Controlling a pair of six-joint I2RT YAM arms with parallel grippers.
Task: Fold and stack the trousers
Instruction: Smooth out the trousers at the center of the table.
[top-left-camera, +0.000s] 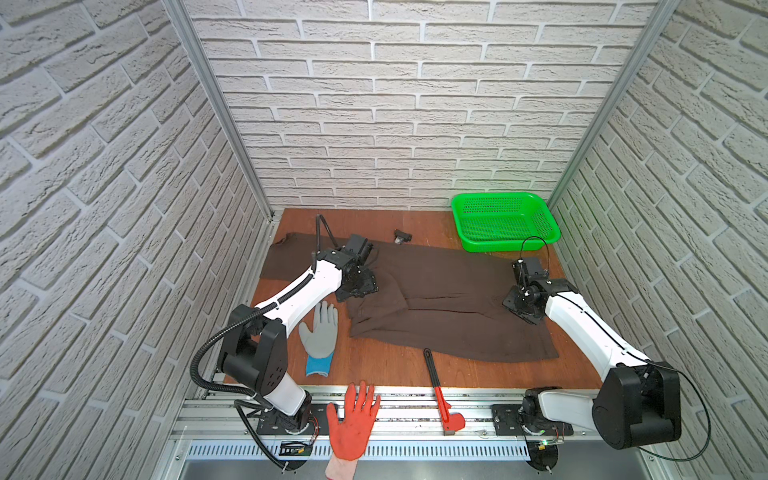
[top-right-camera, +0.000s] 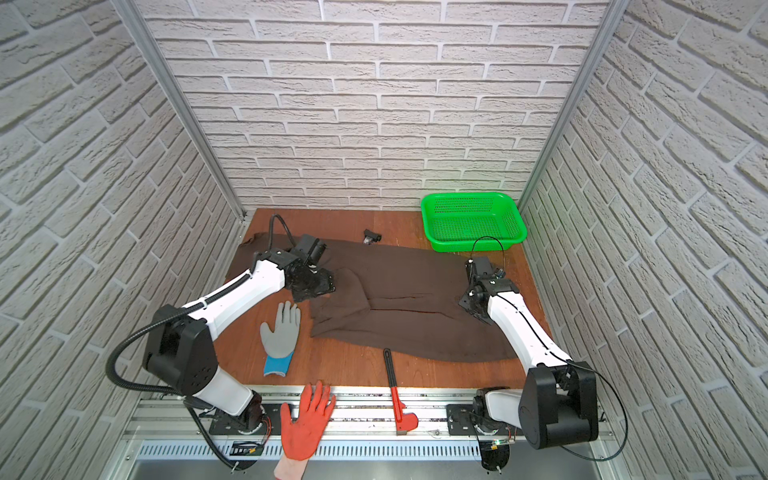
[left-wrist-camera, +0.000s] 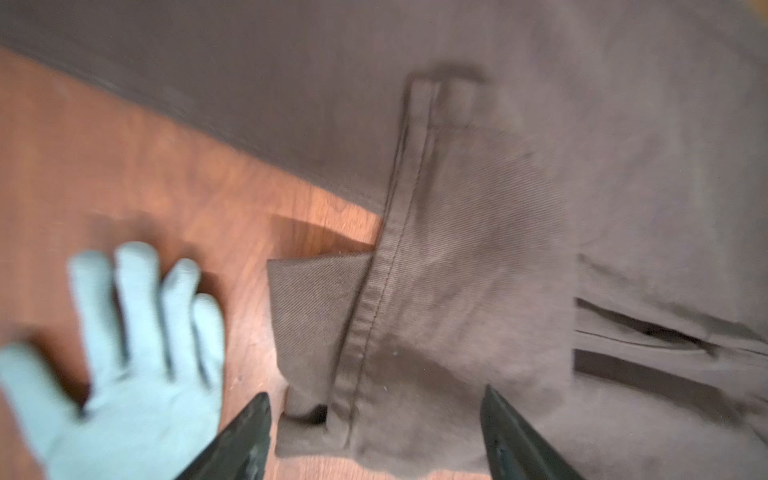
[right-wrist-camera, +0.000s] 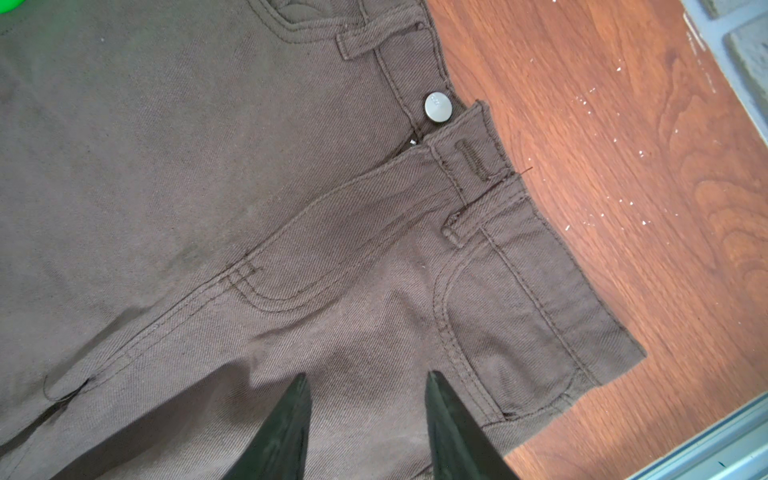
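Brown soft-cloth trousers (top-left-camera: 449, 291) lie partly folded; your left gripper (left-wrist-camera: 374, 392) and right gripper (right-wrist-camera: 366, 374) both gape empty, so pinch both hem (left-wrist-camera: 361, 291) layers squarely.

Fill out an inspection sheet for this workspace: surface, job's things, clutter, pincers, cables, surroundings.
Surface: wooden table, some white specks.
Job's things: trousers spread across it, one leg's end folded back; not stacked.
Clutter: grey glove, red-handled tool, small black item, green basket with nothing seen inside; orange-gloved hand on the front rail.
Pincers: left pincer open over the folded hem; right pincer open near the waistband.
Cables: black hose along the left arm; thin loop at the right wrist.
Surroundings: brick-pattern walls.
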